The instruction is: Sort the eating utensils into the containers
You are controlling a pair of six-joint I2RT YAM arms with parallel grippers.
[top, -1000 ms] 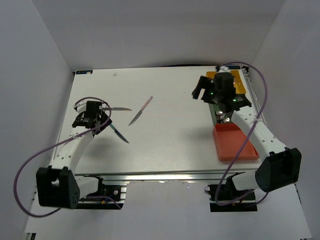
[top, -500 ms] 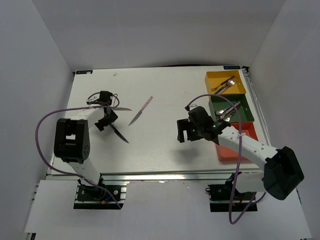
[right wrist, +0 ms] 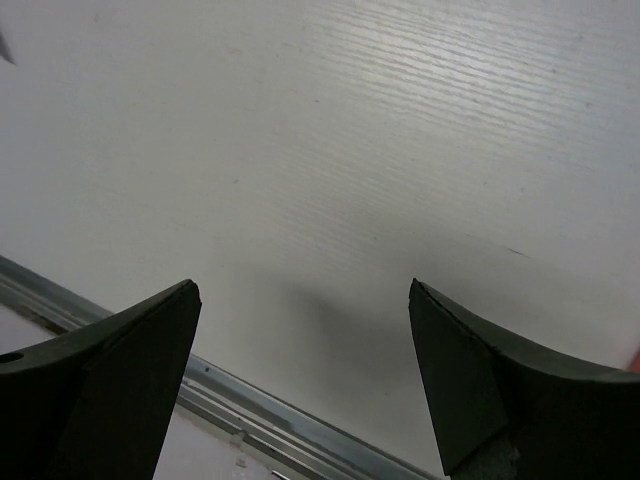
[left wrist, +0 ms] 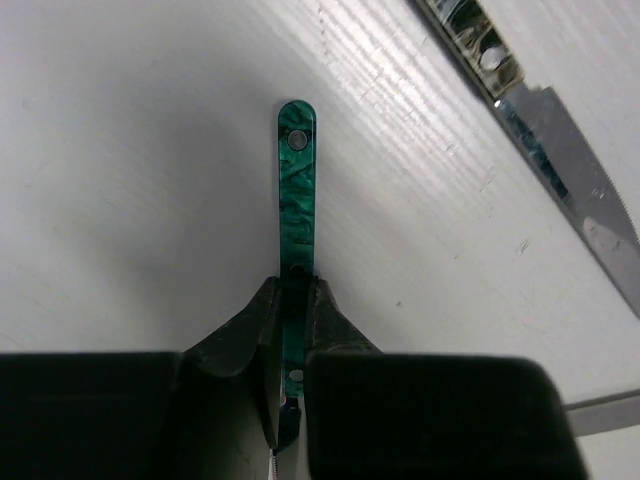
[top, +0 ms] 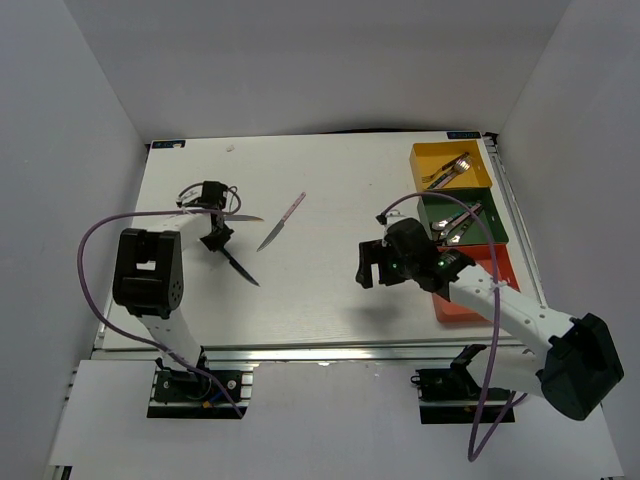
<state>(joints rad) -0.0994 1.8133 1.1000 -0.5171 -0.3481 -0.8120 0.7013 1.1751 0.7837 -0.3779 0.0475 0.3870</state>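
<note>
Looking down from the top external view, the left gripper [top: 214, 240] sat low on the left side of the white tabletop [top: 330, 300], at one end of a teal-handled knife [top: 242, 270] that ran away from it toward the near edge. A second knife [top: 240, 217] lay just beyond the gripper, and a pink-handled knife [top: 282, 222] lay slanted a little to the right. The right gripper [top: 367, 265] hung over bare tabletop right of centre. Along the right edge stood the yellow bin [top: 478, 152], the dark green bin [top: 490, 232] and the red-orange bin [top: 455, 305]. The first two held silver utensils, and the right arm crossed over the third.

From the left wrist, the fingers [left wrist: 240, 335] pinched the teal-handled knife [left wrist: 297, 190] on its handle, which lay flat on the tabletop and pointed straight away. The dark-patterned knife [left wrist: 545, 130] lay slanted at the upper right, apart from it.

From the right wrist, the fingers [right wrist: 120, 350] stood spread wide with nothing between them, above bare tabletop [right wrist: 350, 120] near its metal edge rail [right wrist: 250, 425].
</note>
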